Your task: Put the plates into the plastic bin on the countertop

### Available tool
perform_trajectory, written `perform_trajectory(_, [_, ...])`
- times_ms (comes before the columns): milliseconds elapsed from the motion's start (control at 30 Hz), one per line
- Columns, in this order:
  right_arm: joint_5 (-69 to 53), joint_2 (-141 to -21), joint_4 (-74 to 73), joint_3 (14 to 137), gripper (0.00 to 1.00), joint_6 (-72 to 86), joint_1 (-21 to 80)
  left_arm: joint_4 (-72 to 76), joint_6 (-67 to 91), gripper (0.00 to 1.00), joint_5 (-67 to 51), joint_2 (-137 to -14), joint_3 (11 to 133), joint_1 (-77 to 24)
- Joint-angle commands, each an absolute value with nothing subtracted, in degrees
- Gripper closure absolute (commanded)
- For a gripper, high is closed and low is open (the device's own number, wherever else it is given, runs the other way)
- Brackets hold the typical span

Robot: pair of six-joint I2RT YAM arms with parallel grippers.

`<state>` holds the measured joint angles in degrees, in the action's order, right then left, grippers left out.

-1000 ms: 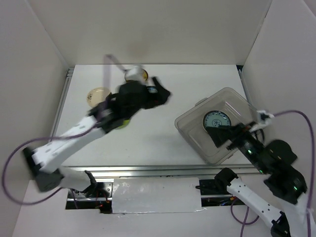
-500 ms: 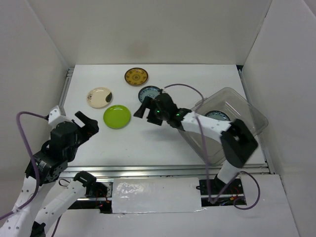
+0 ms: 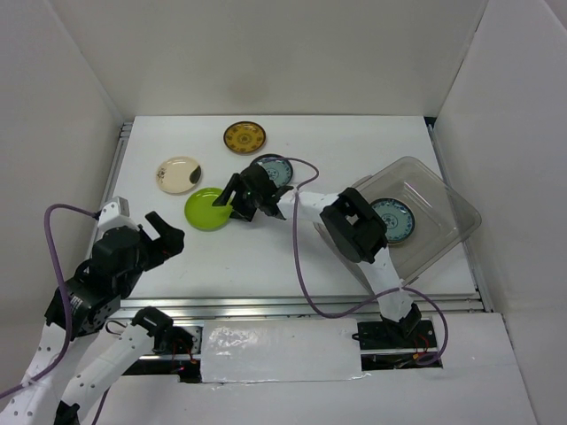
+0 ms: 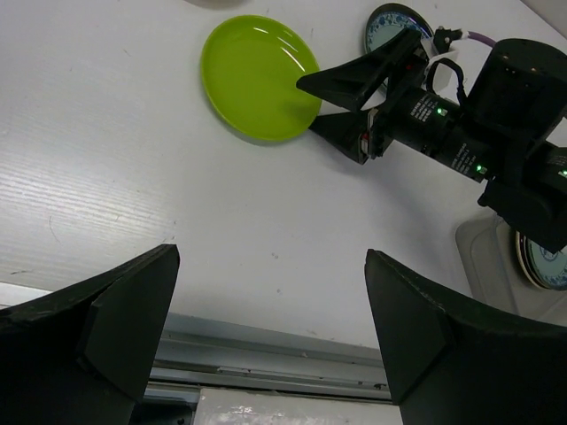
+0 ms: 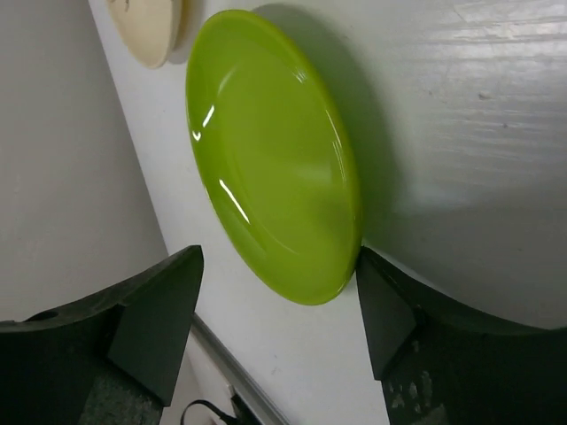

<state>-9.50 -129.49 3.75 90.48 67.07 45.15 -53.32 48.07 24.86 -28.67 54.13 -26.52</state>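
The lime green plate [image 3: 207,210] [image 4: 257,75] [image 5: 266,150] lies flat on the white countertop [image 3: 266,257]. My right gripper [image 3: 232,200] [image 4: 307,102] [image 5: 279,266] is open and straddles the plate's right rim, one finger [image 5: 390,310] touching the edge, the other [image 5: 151,310] apart from it. A cream plate [image 3: 178,174], a mustard plate [image 3: 244,137] and a blue-grey plate [image 3: 272,167], partly hidden by the gripper, lie nearby. The clear plastic bin [image 3: 443,208] at the right holds another blue-grey plate [image 3: 394,221]. My left gripper [image 3: 166,227] [image 4: 272,257] hangs open and empty at the near left.
A metal rail [image 3: 292,305] [image 4: 266,354] runs along the countertop's near edge. White walls enclose the left, back and right. The right arm [image 3: 354,230] and its purple cable [image 3: 301,266] stretch across the middle of the countertop.
The left arm has pulled back from the far plates to the near left. The right arm left the bin, reached left past the blue-grey plate to the green plate, and its jaws narrowed slightly.
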Motion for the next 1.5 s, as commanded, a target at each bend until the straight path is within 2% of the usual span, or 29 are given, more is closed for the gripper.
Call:
perform_trajectory(0, [-9.14, -132.18, 0.44, 94.3, 0.33, 69.52, 44.74, -52.74, 46.23, 0.01, 24.0, -27.69, 55.81, -26.81])
perform_trajectory(67, [-9.05, -132.98, -0.88, 95.01, 0.41, 69.35, 44.56, -52.65, 46.32, 0.01, 24.08, -27.51, 55.72, -26.81])
perform_trajectory(100, [-8.62, -132.8, -1.4, 95.1, 0.5, 69.61, 44.82, -52.56, 46.41, 0.01, 24.17, -27.51, 55.72, -26.81])
perform_trajectory(167, [-7.65, -132.98, -3.69, 96.41, 0.61, 69.43, 44.91, -52.65, 46.32, 0.01, 24.35, -27.68, 55.81, -26.81])
perform_trajectory(233, [-7.56, -133.15, -4.66, 96.94, 0.61, 69.61, 45.0, -52.47, 45.97, 0.01, 24.61, -27.86, 56.16, -26.81])
perform_trajectory(300, [-7.73, -133.59, -6.23, 98.16, 0.52, 69.35, 44.91, -52.38, 45.53, 0.01, 24.61, -28.12, 56.6, -26.81])
perform_trajectory(367, [-7.91, -134.55, -8.08, 100.1, 0.48, 68.91, 45.0, -52.47, 45.35, 0.01, 24.7, -28.12, 56.86, -26.81])
perform_trajectory(533, [-8.79, -136.31, -11.51, 103.8, 0.54, 69.78, 44.47, -52.47, 45.09, 0.01, 25.57, -27.69, 57.22, -26.81])
perform_trajectory(800, [-9.76, -137.64, -15.2, 107.14, 0.57, 69.7, 44.38, -53.35, 44.47, 0.01, 26.45, -28.12, 60.11, -26.81])
perform_trajectory(900, [-9.93, -138.34, -16.43, 108.28, 0.71, 69.87, 44.3, -53.44, 44.21, 0.01, 27.07, -28.3, 60.91, -26.81])
perform_trajectory(1067, [-11.16, -138.34, -15.74, 107.85, 0.84, 70.22, 43.86, -53.17, 44.03, 0.01, 27.42, -28.12, 61.43, -26.81])
perform_trajectory(1167, [-12.13, -137.2, -13.1, 104.69, 1.0, 71.01, 43.33, -53.61, 43.86, 0.01, 28.12, -28.04, 61.79, -26.81])
perform_trajectory(1367, [-12.65, -128.78, -7.31, 93.1, 1.0, 68.21, 42.63, -54.41, 43.16, 0.01, 28.74, -28.74, 63.19, -26.81])
perform_trajectory(1467, [-15.38, -116.07, -3.08, 85.1, 1.0, 64.71, 41.23, -53.62, 43.24, 0.01, 28.3, -28.48, 62.76, -26.81])
